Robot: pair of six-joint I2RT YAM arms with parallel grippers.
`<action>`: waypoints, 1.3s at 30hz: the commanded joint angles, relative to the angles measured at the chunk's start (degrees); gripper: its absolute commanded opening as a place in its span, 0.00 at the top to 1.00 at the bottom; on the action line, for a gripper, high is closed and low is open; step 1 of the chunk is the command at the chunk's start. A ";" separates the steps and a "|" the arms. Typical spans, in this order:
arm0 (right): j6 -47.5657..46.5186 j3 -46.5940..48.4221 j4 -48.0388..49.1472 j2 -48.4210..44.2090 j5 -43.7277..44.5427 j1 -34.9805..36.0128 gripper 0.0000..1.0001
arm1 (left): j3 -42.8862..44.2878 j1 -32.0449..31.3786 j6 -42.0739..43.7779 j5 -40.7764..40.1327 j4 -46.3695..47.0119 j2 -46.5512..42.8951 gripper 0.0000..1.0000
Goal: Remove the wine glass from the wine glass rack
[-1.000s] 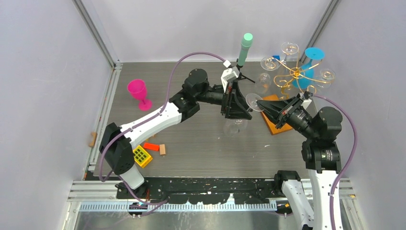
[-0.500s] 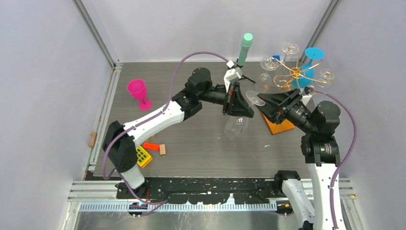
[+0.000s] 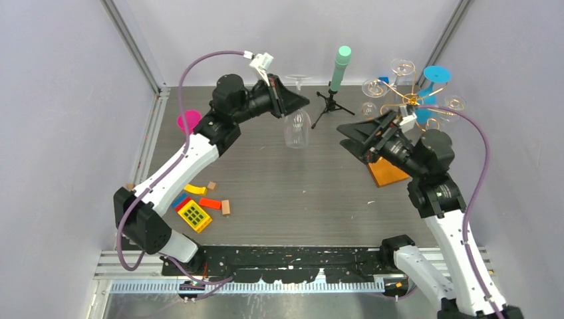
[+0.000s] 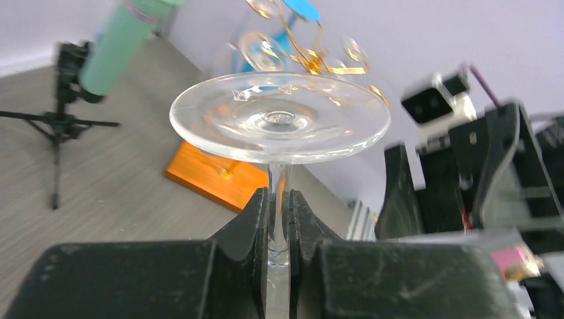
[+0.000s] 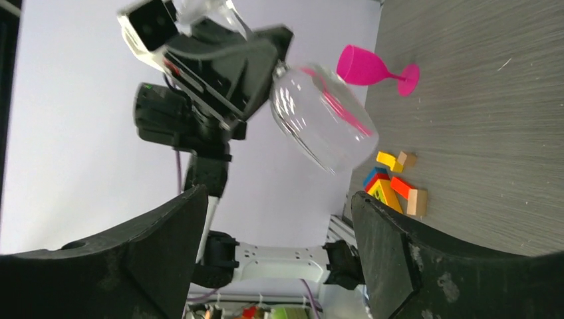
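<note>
"Wine glass [image 3: 296, 129] first: where do you have it?"

"Off the wine glass rack [image 3: 412, 101] and well apart from it, in the air over the table, bowl down. My left gripper [image 3: 297, 100] is pinching its stem. My right gripper [image 3: 352, 138] hangs near the rack with its fingers spread wide."

"Counts?"

"One clear glass in hand. On the rack I make out three clear glasses [image 3: 402, 66] and one blue glass [image 3: 435, 74], though the wires blur the tally. One pink goblet [image 3: 189, 119], one black tripod [image 3: 330, 101] carrying a mint-green cylinder [image 3: 342, 61], and about six coloured blocks [image 3: 195, 214] near my left arm."

"Room?"

"Grey wood-grain table [image 3: 279, 193], pale walls [image 3: 66, 133], metal rails [image 3: 133, 46] in the back corners."
</note>
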 commanded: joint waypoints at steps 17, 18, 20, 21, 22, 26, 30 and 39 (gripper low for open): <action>-7.34 1.76 31.75 15.69 26.08 28.91 0.38 | -4.03 7.52 -35.23 -21.66 13.64 -7.84 1.00; -7.03 1.83 33.09 16.39 27.04 29.25 0.39 | -4.47 7.52 -36.36 -21.78 14.47 -7.74 1.00; -7.49 2.47 33.68 17.58 28.63 29.99 0.41 | -5.28 7.60 -38.98 -21.83 15.48 -7.81 1.00; -7.73 2.80 33.55 18.04 29.33 30.39 0.42 | -5.83 7.61 -39.92 -21.87 16.12 -7.88 1.00; -8.38 3.32 33.50 18.87 29.62 30.52 0.42 | -6.34 7.61 -40.58 -21.88 16.66 -8.05 1.00; -10.05 4.43 34.86 20.71 31.11 31.17 0.42 | -8.12 7.61 -43.15 -21.92 17.16 -8.69 1.00; -12.00 5.05 36.72 22.21 32.19 31.78 0.49 | -10.61 7.61 -45.41 -22.77 18.18 -9.46 1.00; -19.10 7.04 37.24 25.88 33.79 33.32 0.78 | -14.51 7.61 -46.27 -25.61 17.08 -13.07 1.00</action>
